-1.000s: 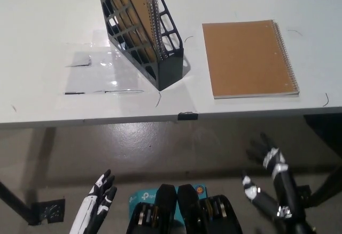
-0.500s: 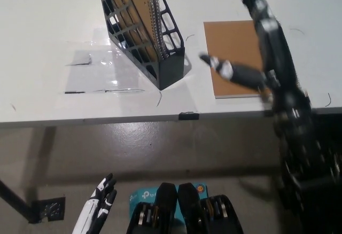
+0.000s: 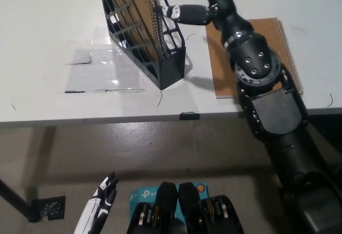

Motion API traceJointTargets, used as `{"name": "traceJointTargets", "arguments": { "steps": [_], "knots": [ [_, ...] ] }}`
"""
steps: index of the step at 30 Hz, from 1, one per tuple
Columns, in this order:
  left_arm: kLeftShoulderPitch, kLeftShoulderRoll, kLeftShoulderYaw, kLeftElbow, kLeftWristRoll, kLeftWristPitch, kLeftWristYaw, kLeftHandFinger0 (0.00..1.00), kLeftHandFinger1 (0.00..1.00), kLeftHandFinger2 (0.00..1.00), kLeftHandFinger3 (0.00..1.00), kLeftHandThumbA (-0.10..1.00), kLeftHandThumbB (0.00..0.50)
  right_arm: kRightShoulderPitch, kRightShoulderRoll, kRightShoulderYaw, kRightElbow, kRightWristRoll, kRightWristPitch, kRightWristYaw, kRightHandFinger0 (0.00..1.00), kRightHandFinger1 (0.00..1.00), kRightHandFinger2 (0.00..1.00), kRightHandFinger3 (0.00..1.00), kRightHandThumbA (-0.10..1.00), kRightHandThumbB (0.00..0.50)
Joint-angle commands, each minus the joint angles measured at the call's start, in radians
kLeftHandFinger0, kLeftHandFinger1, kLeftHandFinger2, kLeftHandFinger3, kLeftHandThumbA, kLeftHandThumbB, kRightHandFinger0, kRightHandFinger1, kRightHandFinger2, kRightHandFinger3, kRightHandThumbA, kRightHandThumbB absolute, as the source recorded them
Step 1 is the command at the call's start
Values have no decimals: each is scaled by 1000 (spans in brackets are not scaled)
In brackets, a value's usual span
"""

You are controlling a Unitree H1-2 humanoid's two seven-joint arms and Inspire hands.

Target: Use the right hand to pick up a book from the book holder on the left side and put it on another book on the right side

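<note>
Books are seen in two places on the white table [image 3: 43,41]. One brown spiral-bound book [image 3: 140,17] is stood on edge inside the black lattice book holder [image 3: 160,57], which is placed toward the 11 o'clock part of the view, with the wire spine turned to the holder's open right-hand face. A second brown spiral-bound book [image 3: 267,33] is laid flat on the table at about 2 o'clock from the holder, well apart from it, and is partly covered by the black right arm [image 3: 262,79].

That arm is stretched up from the 5 o'clock corner across the flat book. The right hand [image 3: 206,4] is held at the top of the holder, with one finger [image 3: 184,14] extended toward 9 o'clock so that its tip is met with the spiral spine at the holder's upper edge. The remaining fingers run out of the frame at 12 o'clock, so a grip cannot be told; nothing is seen to be enclosed.

The white left hand [image 3: 99,210] is rested low at 7 o'clock, below the table edge, with its fingers spread loosely and nothing held.
</note>
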Motion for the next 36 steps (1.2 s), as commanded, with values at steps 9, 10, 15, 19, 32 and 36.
{"name": "traceJointTargets", "arguments": {
  "steps": [9, 10, 15, 19, 32, 36],
  "knots": [
    [-13, 20, -16, -35, 20, -9, -21, 1000, 1000, 1000, 1000, 955, 131, -115, 57, -12, 93, 36, 3, 23, 1000, 1000, 1000, 1000, 995, 327],
    [-14, 21, -17, -33, 21, -13, -21, 1000, 1000, 1000, 1000, 954, 129, -115, 59, -12, 94, 37, 4, 22, 1000, 1000, 1000, 1000, 997, 328],
    [-20, 24, -23, -27, 25, -8, -23, 1000, 1000, 1000, 1000, 963, 132, -113, 65, -8, 113, 46, -1, 41, 1000, 1000, 1000, 1000, 1000, 326],
    [-21, 26, -28, -29, 28, 2, -25, 1000, 1000, 1000, 1000, 961, 138, -109, 70, -9, 126, 49, 10, 47, 1000, 1000, 1000, 1000, 997, 302],
    [-21, 22, -23, -45, 12, 35, -43, 1000, 1000, 1000, 1000, 911, 138, -133, 69, -29, 220, 69, 7, 58, 1000, 1000, 1000, 1000, 1000, 293],
    [-27, 20, -22, -39, 20, 33, -39, 1000, 1000, 1000, 1000, 909, 137, -150, 66, -29, 250, 67, -3, 62, 1000, 1000, 1000, 1000, 1000, 298]
  ]
}}
